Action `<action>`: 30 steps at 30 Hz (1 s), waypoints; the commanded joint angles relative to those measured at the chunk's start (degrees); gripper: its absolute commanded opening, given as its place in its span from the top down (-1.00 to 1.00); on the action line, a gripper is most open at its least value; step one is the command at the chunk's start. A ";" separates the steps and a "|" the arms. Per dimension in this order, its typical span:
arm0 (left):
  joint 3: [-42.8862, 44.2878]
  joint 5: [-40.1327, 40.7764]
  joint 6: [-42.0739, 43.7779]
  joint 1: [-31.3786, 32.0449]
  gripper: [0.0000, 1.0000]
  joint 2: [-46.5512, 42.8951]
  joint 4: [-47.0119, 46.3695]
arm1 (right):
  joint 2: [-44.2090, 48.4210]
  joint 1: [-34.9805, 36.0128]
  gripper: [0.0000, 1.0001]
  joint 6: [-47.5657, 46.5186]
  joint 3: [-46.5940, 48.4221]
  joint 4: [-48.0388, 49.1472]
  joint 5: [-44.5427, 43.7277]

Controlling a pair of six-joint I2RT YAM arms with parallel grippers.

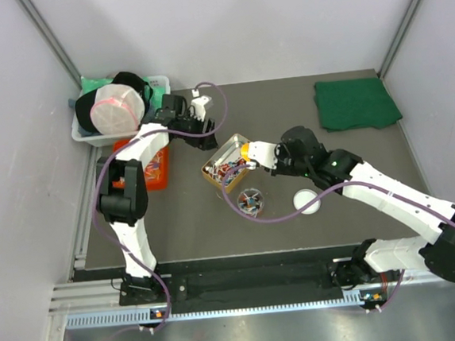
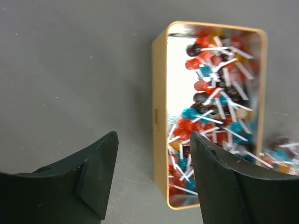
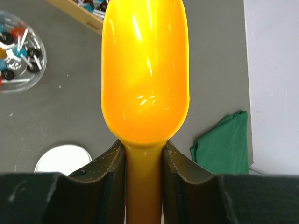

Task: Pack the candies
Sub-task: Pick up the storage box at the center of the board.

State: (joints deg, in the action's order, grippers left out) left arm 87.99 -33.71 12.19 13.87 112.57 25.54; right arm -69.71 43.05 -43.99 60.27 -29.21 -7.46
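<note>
The candies (image 1: 229, 169) are tiny red, blue and dark sweets with white sticks, and they fill an open tan box (image 1: 212, 159) mid-table. More candies lie in a small clear cup (image 1: 251, 200) just in front of it. In the left wrist view the candies (image 2: 215, 102) and the box wall (image 2: 160, 116) lie below my open left gripper (image 2: 154, 172), which holds nothing. It hovers by the box's far left side (image 1: 206, 124). My right gripper (image 3: 144, 163) is shut on the handle of an empty orange scoop (image 3: 145, 70), whose bowl (image 1: 246, 150) sits over the box's right edge.
A white round lid (image 1: 306, 201) lies right of the cup. A folded green cloth (image 1: 355, 103) sits at the back right. A crowded bin (image 1: 119, 112) stands at the back left corner, with an open orange bin (image 1: 154, 167) in front of it, under the left arm.
</note>
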 commanded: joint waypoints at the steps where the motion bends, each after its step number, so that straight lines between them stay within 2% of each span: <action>1: 0.79 12.16 3.37 2.91 -0.33 0.45 -3.04 | 1.77 -0.60 1.00 -1.63 4.94 -2.69 0.78; 14: 0.96 18.86 4.25 6.43 0.06 5.02 -4.09 | 0.19 -0.68 1.00 -3.30 7.84 -6.56 1.75; 30: 0.08 25.10 5.83 10.04 0.12 7.22 -6.03 | -1.13 0.63 1.00 -4.26 8.99 -7.44 0.79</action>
State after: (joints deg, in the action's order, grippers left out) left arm 87.96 -11.84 16.71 22.83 119.31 22.41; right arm -70.89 43.03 -47.59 66.13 -37.56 -6.20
